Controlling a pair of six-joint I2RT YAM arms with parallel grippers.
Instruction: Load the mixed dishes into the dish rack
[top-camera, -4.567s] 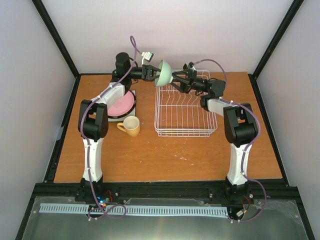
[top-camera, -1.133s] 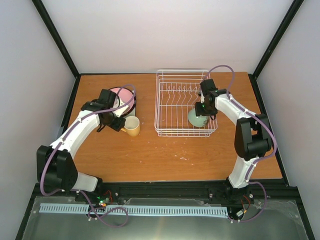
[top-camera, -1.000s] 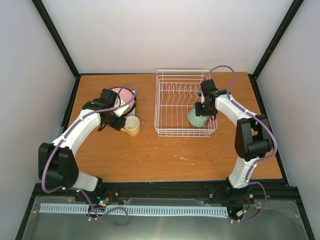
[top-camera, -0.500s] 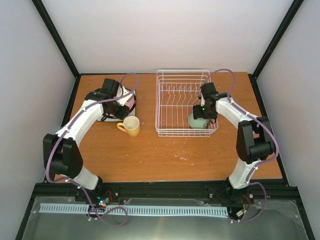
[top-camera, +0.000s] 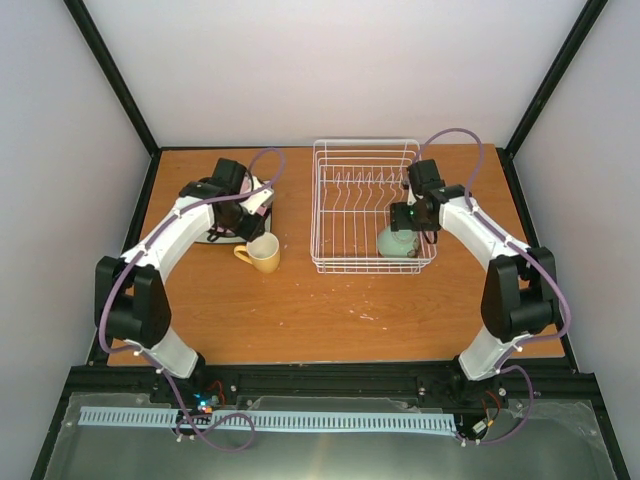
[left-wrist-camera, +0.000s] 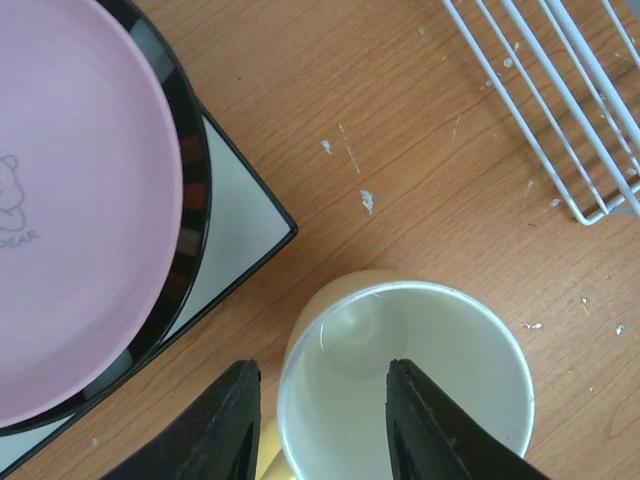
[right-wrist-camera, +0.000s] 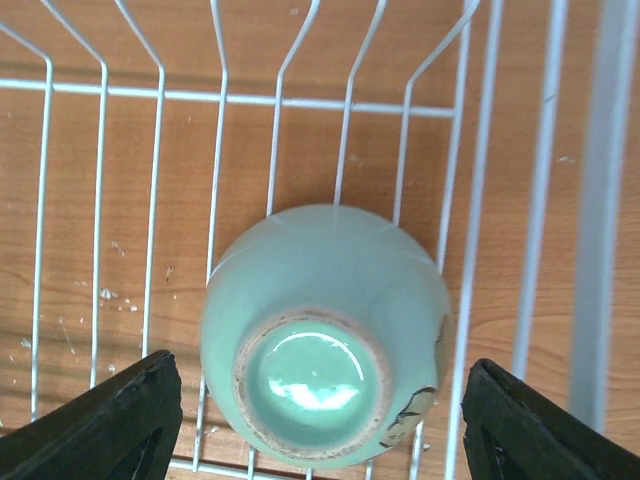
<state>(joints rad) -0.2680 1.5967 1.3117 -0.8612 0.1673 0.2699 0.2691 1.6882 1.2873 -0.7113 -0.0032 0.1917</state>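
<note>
Right gripper (right-wrist-camera: 320, 385): jaws spread wide, holding nothing. Its fingers (right-wrist-camera: 120, 420) stand on either side of the small pale-green bowl (right-wrist-camera: 325, 335), well clear of it.

Bowl: upside down, foot ring up, resting on the wires inside the dish rack (top-camera: 365, 205), in the rack's near right corner. In the overhead view the bowl (top-camera: 398, 243) sits just below the right gripper (top-camera: 406, 214).

Left gripper (left-wrist-camera: 322, 395): jaws parted to a moderate gap, gripping nothing. One finger (left-wrist-camera: 225, 420) is outside the rim of the yellow handled mug (left-wrist-camera: 400, 370), the other over its hollow. Contact with the rim: cannot tell.

Mug: upright, empty, standing on the wooden table (top-camera: 330, 300) just left of the rack's near left corner.

Further left of the rack, a stack: pink round plate (left-wrist-camera: 70, 200) on top, black-rimmed plate (left-wrist-camera: 192, 190) under it, square off-white plate (left-wrist-camera: 235, 235) at the bottom. The stack's nearest corner lies just beside the mug, not touching it.
</note>
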